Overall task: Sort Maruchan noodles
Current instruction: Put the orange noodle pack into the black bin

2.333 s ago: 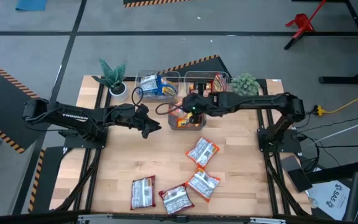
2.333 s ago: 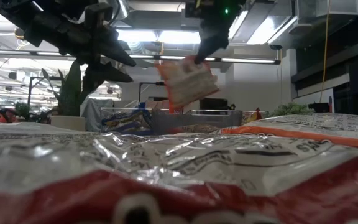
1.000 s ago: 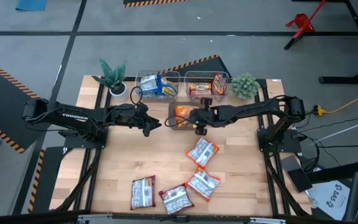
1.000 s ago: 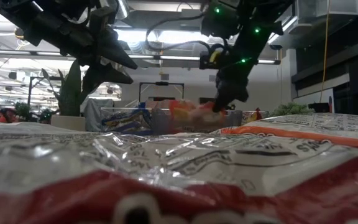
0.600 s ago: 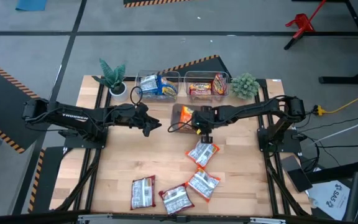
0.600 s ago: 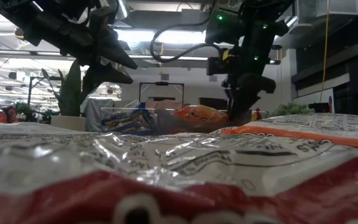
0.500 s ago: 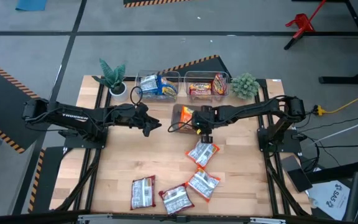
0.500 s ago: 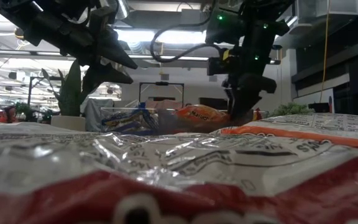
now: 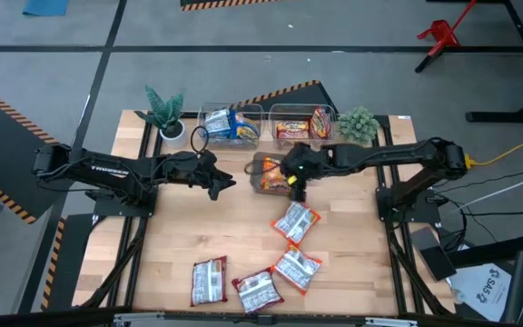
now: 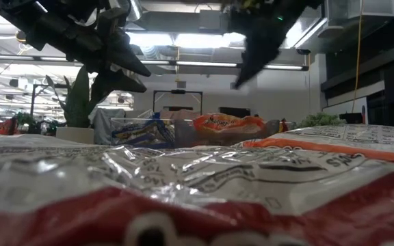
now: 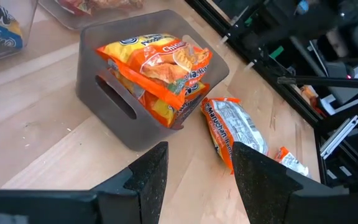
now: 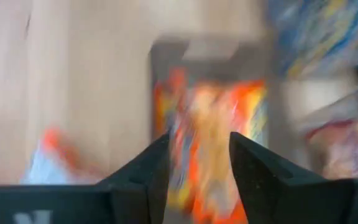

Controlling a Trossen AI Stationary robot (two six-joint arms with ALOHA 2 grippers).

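Note:
Orange Maruchan packets [image 9: 272, 174] fill a dark grey bin [image 11: 114, 118] at mid table. The top packet [image 11: 160, 65] lies on the others, above the rim. My right gripper [image 9: 296, 186] hangs open above the bin's right side, with nothing between its fingers [image 12: 199, 168]. My left gripper [image 9: 225, 184] waits open left of the bin [image 11: 199, 174]. Several brownish-white packets [image 9: 295, 221] lie flat on the table nearer the front edge. A clear bin at the back holds blue packets [image 9: 230, 123], and another holds red ones [image 9: 302, 123].
Two small potted plants [image 9: 164, 113] [image 9: 357, 123] stand at the back corners beside the clear bins. More packets [image 9: 258, 291] [image 9: 209, 280] lie near the front edge, one right before the low camera [image 10: 183, 198]. Bare wood lies between the arms and at front left.
My right gripper has let go of an orange packet in the grey bin, opened and risen above it, tipping further downward. The packet now lies on top of the others in the bin.

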